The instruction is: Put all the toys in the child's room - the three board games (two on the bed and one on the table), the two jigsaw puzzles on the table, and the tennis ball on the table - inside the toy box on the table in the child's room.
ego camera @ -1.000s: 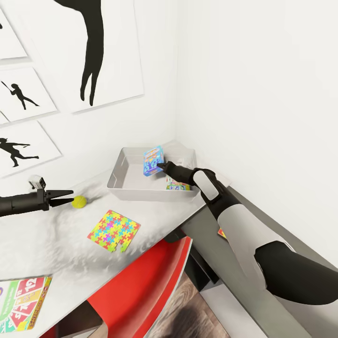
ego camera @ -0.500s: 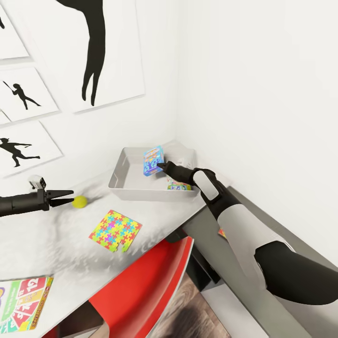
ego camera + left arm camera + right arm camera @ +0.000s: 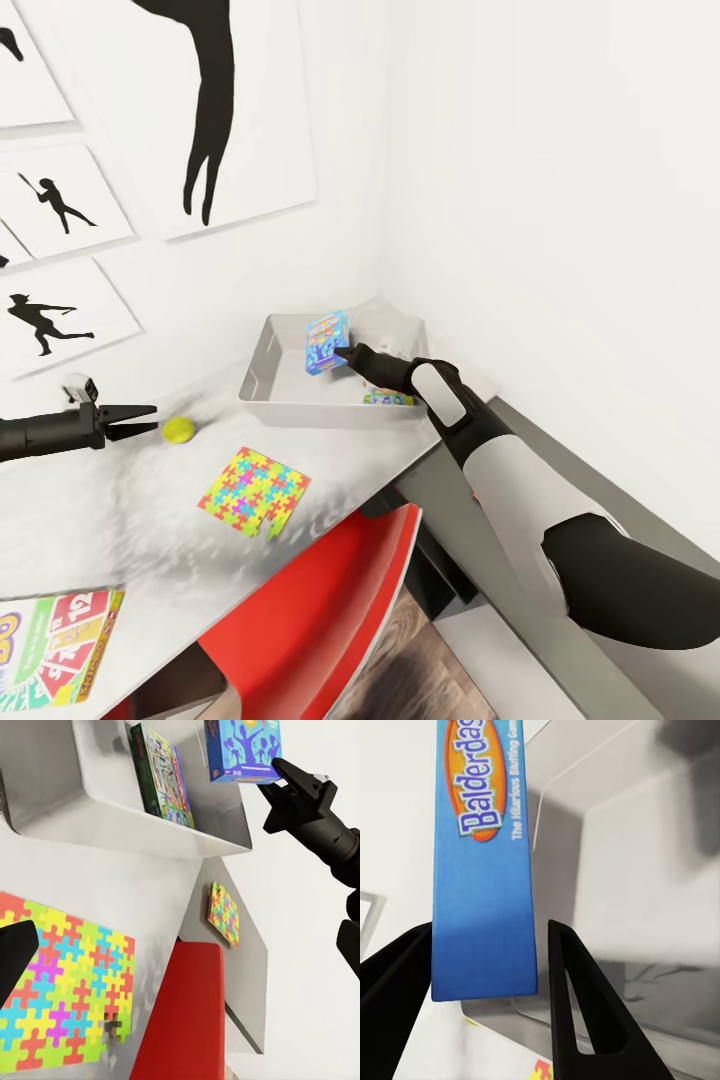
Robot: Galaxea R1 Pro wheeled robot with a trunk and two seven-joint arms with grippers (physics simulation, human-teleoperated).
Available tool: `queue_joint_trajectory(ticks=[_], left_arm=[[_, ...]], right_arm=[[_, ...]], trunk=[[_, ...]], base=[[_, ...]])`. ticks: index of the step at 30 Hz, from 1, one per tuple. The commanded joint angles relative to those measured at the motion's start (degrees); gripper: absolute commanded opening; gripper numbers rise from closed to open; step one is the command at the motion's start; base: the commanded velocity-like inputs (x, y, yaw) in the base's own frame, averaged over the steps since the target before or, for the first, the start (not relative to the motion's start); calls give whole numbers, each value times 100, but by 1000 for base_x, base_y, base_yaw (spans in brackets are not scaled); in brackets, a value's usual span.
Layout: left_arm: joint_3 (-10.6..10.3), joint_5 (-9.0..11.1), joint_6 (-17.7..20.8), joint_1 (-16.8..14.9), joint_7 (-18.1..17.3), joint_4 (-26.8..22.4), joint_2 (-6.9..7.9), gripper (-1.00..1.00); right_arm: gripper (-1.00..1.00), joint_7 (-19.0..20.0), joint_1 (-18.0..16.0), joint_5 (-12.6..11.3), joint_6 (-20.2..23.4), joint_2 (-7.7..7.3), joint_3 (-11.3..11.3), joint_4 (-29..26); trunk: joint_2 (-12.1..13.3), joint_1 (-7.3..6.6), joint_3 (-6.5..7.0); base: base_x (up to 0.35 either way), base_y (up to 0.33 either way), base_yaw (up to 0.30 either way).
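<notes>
My right gripper is shut on the small blue board game, holding it upright over the light-grey toy box. In the right wrist view the blue board game sits between the two black fingers. The white-green board game leans inside the toy box. A tennis ball lies on the table just beyond my open left gripper. One jigsaw puzzle lies flat near the table's front edge; another jigsaw puzzle rests on the lower dark section. The Skip-Bo board game lies at the near left.
A red chair stands tucked under the table's front edge. The toy box sits in the room's corner, with white walls close behind and to its right. Framed silhouette pictures hang on the left wall.
The head view has shifted a little, so everything sits slightly further right. Both grippers and the blue board game keep their poses.
</notes>
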Motion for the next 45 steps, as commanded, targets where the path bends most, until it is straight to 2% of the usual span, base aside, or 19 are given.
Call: queue_joint_trajectory(ticks=[1, 45], left_arm=[[-2, -5, 61, -3, -25, -2, 2, 100], [0, -5, 57, -3, -25, 1, -6, 100]], right_arm=[[-100, 11, -6, 1, 14, 0, 1, 2], [-100, 6, -7, 1, 43, 0, 3, 2]], trunk=[[-10, 3, -9], [-10, 3, -9]], base=[[0, 9, 0], [22, 41, 0]])
